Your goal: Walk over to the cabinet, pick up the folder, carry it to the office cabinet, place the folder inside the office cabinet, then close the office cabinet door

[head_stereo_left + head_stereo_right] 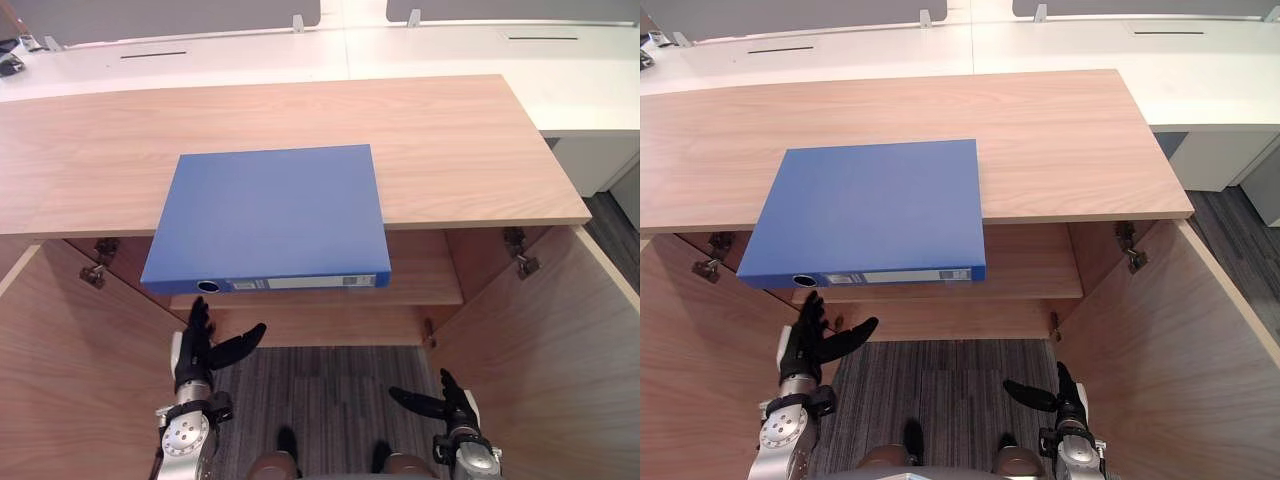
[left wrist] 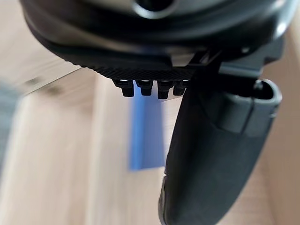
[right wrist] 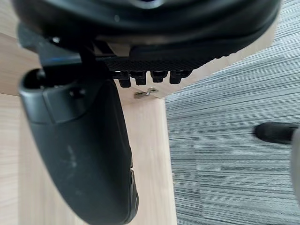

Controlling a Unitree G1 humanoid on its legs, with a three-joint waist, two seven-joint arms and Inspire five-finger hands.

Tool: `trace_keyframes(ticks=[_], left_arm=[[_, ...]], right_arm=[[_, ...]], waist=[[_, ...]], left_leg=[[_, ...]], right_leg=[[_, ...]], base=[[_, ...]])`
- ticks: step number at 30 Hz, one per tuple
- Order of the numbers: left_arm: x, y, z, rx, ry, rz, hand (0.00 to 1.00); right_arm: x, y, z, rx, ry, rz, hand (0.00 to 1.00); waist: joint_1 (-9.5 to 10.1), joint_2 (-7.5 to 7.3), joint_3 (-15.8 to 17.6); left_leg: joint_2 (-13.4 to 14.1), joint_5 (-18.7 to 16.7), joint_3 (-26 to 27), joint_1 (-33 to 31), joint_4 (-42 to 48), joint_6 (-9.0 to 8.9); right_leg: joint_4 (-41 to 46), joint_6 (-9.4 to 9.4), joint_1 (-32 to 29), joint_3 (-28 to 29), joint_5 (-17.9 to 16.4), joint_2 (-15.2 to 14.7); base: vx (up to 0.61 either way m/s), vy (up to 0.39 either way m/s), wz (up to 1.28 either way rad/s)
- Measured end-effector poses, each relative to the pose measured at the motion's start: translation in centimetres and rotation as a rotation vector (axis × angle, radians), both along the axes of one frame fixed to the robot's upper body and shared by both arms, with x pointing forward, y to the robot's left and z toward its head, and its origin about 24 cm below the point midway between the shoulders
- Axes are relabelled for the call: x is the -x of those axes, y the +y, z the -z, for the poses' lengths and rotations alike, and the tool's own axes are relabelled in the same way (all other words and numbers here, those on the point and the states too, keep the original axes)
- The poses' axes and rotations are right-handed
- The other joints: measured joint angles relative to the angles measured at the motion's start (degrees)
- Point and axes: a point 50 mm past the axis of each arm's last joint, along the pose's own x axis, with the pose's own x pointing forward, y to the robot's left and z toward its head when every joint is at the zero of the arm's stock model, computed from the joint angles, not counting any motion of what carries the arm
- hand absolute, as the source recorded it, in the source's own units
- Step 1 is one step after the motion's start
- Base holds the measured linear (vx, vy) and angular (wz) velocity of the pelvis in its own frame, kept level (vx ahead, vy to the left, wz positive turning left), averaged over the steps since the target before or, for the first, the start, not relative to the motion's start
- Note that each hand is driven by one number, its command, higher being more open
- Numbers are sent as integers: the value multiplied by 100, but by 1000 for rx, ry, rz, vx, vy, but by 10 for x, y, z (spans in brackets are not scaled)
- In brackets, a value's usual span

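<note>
A blue folder (image 1: 270,215) lies flat on the wooden cabinet top (image 1: 460,130), its spine overhanging the front edge toward me. Below that edge the cabinet stands with both doors swung wide. My left hand (image 1: 196,350) is raised just under the folder's spine, fingers straight and thumb spread, touching nothing. Lower and to the right, my right hand (image 1: 448,400) hangs open over the carpet, holding nothing. The left wrist view catches the folder (image 2: 146,136) as a blue strip past the left hand's fingers (image 2: 145,86).
The left door (image 1: 70,370) and right door (image 1: 560,360) flank me on both sides. An inner shelf (image 1: 420,275) runs under the top. White desks (image 1: 450,50) stand behind the cabinet. Grey carpet (image 1: 330,400) lies between the doors.
</note>
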Motion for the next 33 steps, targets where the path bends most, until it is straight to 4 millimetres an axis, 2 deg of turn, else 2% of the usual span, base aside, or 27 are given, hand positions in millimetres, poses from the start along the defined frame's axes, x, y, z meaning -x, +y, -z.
trace_keyframes(ticks=[6, 9, 15, 20, 27, 32, 33], left_arm=[[12, -2, -37, -217, -125, -24, 100], [14, -5, -63, -318, -233, -5, 100], [13, -8, -89, -541, -326, 31, 100], [9, -13, -97, -587, -369, 57, 100], [1, -32, -99, -714, -393, 238, 100], [-5, -40, -101, -836, -400, 345, 100], [-7, -43, -102, -862, -409, 365, 0]], right_arm=[[7, 1, 5, 32, 42, -41, 100], [12, 2, 10, 45, 77, -68, 100], [12, 5, 11, 50, 79, -88, 100], [16, 5, 13, 54, 94, -89, 100], [23, 9, 17, 60, 126, -143, 100], [26, 7, 17, 59, 135, -150, 100], [26, 7, 17, 57, 135, -153, 100]], waist=[[65, 34, -121], [144, 39, -149], [137, 45, -290], [128, 47, -331], [100, 53, -450], [-22, 44, -631], [-22, 42, -632]], left_leg=[[-4, 71, -39, 81, -155, -26], [-9, 53, -44, 70, -153, -44], [-12, 15, -46, 50, -94, -14], [-11, -10, -39, 95, -91, -16], [0, -16, 106, 213, -157, -18], [7, -13, 228, 264, -250, -20], [12, -13, 282, 275, -263, -20]], right_leg=[[-26, 43, 32, -8, -5, 15], [-50, 60, 33, 2, -14, 42], [-117, 75, 90, 10, 3, 52], [-137, 74, 145, 52, 3, 56], [-139, 70, 152, 222, 4, 68], [-150, 73, 87, 350, 13, 83], [-151, 73, 67, 391, 21, 89]], base=[[-58, -8, 3], [-31, -4, 0], [40, -4, 0], [8, -1, 0], [-38, 0, -10], [5, 1, -14], [29, 3, -17]])
